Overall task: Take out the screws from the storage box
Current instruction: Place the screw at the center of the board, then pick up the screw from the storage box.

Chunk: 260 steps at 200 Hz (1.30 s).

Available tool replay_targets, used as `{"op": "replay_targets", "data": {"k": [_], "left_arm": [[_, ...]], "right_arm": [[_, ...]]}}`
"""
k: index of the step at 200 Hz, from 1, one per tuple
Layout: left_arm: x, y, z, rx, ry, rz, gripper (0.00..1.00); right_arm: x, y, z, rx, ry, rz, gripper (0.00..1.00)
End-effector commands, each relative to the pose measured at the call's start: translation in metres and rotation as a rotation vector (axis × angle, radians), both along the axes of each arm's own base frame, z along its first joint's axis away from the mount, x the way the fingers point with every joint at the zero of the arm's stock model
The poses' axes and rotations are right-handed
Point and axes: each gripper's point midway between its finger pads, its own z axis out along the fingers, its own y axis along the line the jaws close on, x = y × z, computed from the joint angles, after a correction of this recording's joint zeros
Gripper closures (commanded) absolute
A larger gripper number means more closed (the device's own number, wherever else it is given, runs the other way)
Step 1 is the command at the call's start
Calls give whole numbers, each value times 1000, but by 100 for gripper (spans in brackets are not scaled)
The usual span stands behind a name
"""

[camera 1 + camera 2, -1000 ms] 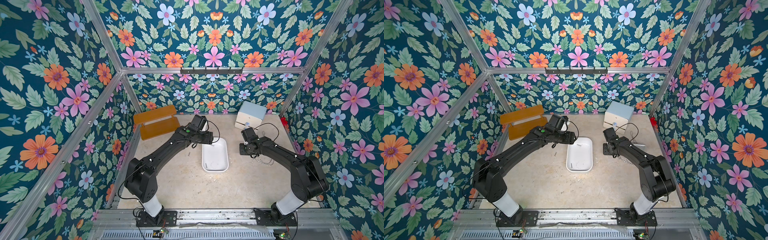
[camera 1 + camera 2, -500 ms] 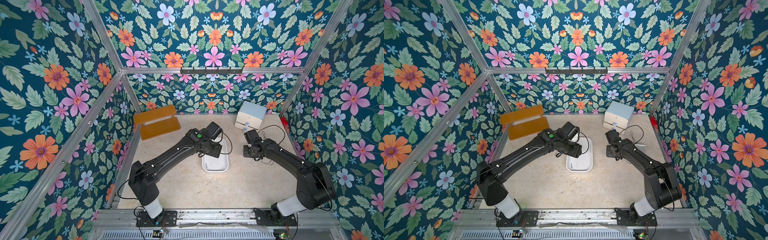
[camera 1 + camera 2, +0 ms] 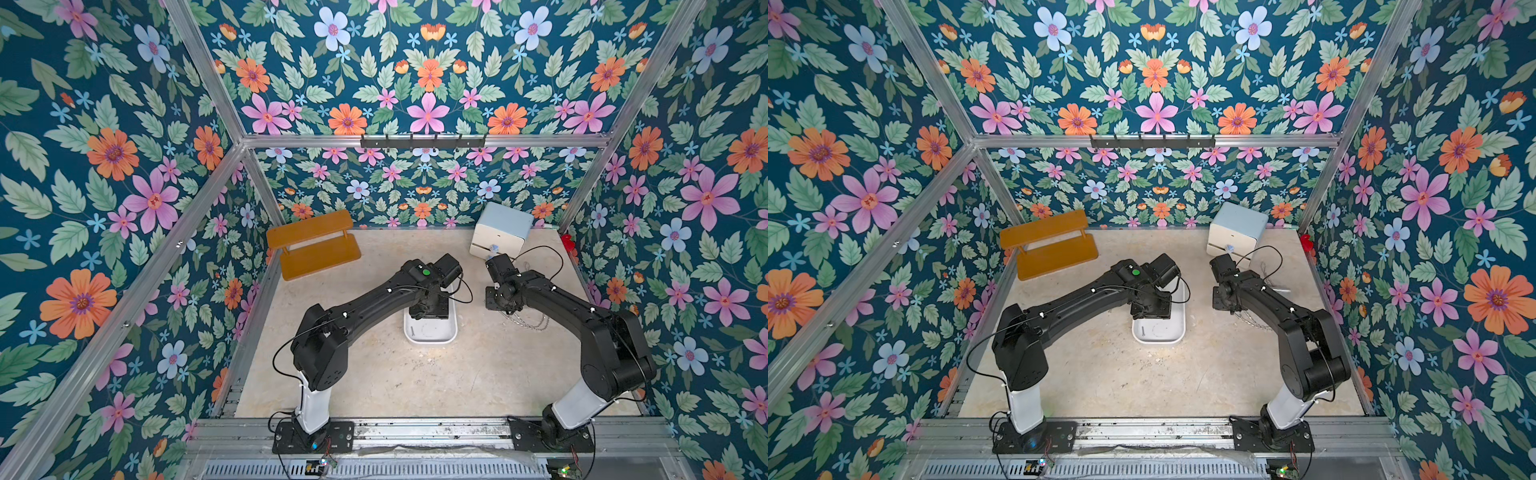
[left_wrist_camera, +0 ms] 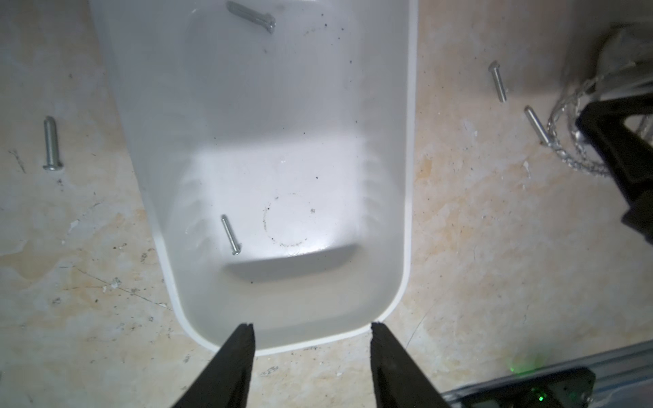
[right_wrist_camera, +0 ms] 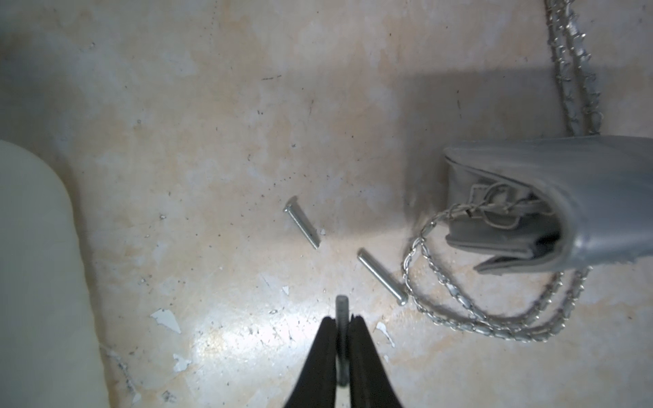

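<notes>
1. The left arm has swung along the shallow white plastic storage box (image 4: 410, 141) at mid-desk; the left tool (image 4: 313, 326) is spread and empty, seemingly lining up a pick.
2. The right tool (image 5: 342, 321) clamps one silvery metal screw (image 5: 341, 305) above the beige desk (image 5: 212, 176) towards its right edge, apparently to set it by two freed screws (image 5: 302, 222).
3. Two boxed screws (image 4: 231, 235) await removal.

White storage box (image 3: 432, 336) under left arm (image 3: 374, 298), chain (image 3: 525, 323) beside right arm (image 3: 561, 299)
</notes>
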Motion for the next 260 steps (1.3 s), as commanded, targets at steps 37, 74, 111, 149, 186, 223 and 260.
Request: {"op": "replay_targets", "data": {"k": [37, 74, 111, 149, 186, 223, 260], "left_arm": [[10, 17, -29, 170, -10, 255, 40], [13, 36, -29, 333, -11, 284, 37], [7, 44, -54, 311, 44, 317, 40], [11, 47, -65, 277, 49, 336, 45], [15, 37, -75, 242, 64, 308, 47], [8, 37, -87, 230, 98, 310, 48], [4, 40, -104, 239, 122, 309, 53]], "right_arm": [[23, 10, -10, 32, 20, 4, 71], [26, 6, 4, 13, -8, 12, 71], [28, -7, 19, 18, -35, -7, 70], [33, -10, 19, 53, -31, -32, 71], [33, -9, 19, 57, -29, -30, 72], [32, -11, 24, 55, -40, -29, 72], [32, -9, 25, 68, -46, -29, 72]]}}
